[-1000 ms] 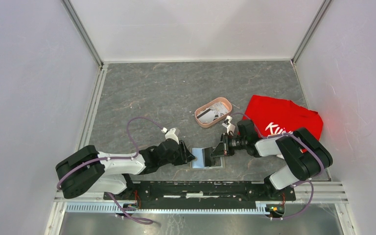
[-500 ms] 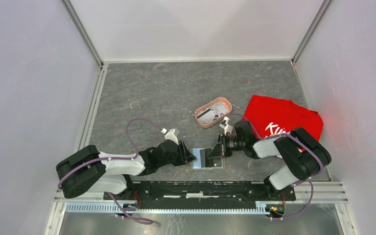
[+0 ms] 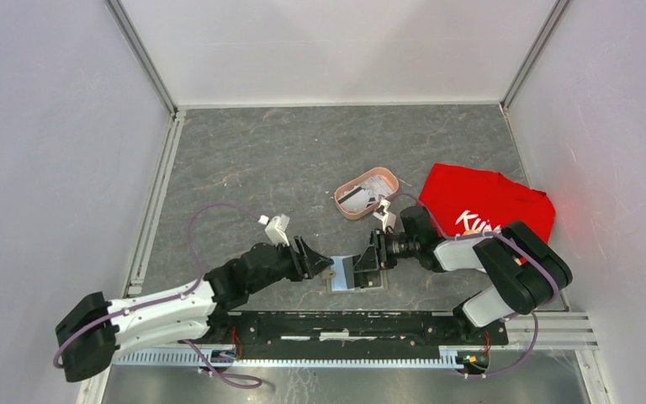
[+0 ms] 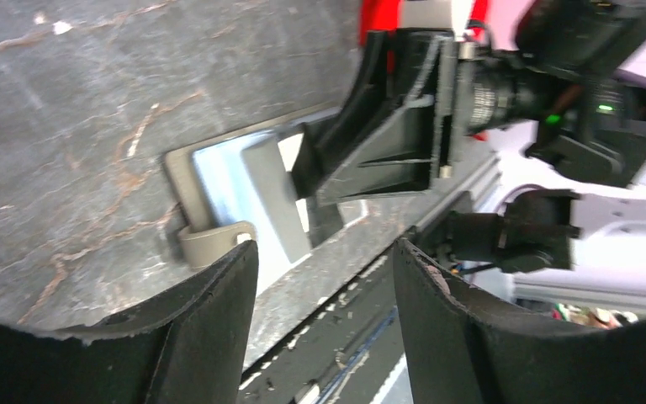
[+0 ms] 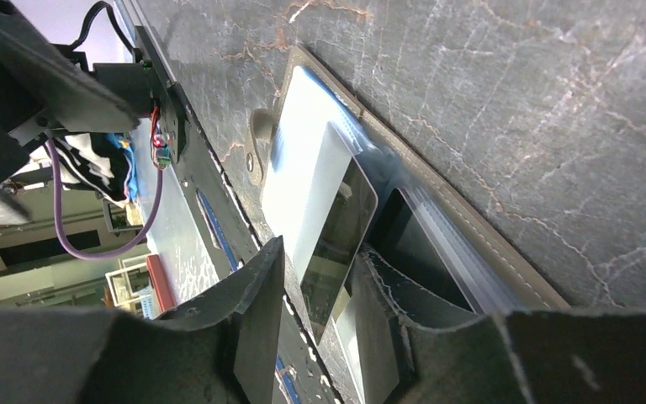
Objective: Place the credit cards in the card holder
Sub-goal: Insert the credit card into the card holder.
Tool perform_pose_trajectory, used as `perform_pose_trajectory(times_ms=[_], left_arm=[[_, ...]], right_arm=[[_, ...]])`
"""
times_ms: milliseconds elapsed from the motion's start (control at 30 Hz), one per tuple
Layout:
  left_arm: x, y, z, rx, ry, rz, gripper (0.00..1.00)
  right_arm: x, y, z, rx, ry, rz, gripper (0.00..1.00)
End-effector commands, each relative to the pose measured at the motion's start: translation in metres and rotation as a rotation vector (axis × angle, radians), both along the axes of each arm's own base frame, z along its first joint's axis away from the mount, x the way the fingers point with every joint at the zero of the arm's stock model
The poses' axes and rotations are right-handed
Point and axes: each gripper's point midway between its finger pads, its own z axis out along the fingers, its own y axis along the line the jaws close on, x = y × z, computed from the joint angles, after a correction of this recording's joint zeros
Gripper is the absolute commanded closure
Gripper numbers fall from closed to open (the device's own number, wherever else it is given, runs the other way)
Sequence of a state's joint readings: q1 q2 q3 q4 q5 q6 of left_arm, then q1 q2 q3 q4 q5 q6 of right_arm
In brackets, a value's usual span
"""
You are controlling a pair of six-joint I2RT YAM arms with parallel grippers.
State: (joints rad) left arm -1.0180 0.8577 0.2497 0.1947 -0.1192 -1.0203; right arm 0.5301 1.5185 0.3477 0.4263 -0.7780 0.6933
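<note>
The olive-grey card holder (image 3: 373, 283) lies open at the table's near edge, and its stitched rim shows in the right wrist view (image 5: 471, 244). A shiny credit card (image 5: 336, 210) stands tilted with its far end in the holder's left pocket. It also shows in the top view (image 3: 345, 269) and the left wrist view (image 4: 271, 198). My right gripper (image 5: 320, 249) is opening around the card's raised near end. My left gripper (image 4: 326, 252) is open and empty, just left of the holder (image 4: 181, 172). More cards (image 3: 368, 192) lie in the pink tray.
The pink oval tray (image 3: 346, 204) sits behind the holder. A red cloth (image 3: 488, 206) lies at the right, partly under the right arm. The black mounting rail (image 3: 345, 324) runs just in front of the holder. White walls enclose the table.
My left arm has lifted its gripper off the holder. My right gripper has edged left with the card, pushing it further over the pocket.
</note>
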Motion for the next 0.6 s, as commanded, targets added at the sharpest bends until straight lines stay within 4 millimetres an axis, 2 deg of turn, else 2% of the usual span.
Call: perform_pose_trajectory(times_ms=[0,167,367,567], left_arm=[[-0.011,-0.007,0.022,-0.122,-0.078,-0.079,0.33],[-0.021,-0.03,0.042,-0.237,-0.079,-0.177,0.35],[-0.018,-0.063,0.048,-0.179,-0.106,-0.17,0.4],[-0.024,-0.092,0.047,-0.06,-0.165,-0.13,0.43]], right_arm=[[0.011,-0.003,-0.003,-0.045,-0.07,-0.01,0.57],[0.011,-0.003,-0.005,-0.048,-0.067,-0.009,0.54],[0.01,-0.002,-0.004,-0.044,-0.064,-0.008,0.54],[0.01,-0.002,-0.002,-0.039,-0.064,-0.012,0.54]])
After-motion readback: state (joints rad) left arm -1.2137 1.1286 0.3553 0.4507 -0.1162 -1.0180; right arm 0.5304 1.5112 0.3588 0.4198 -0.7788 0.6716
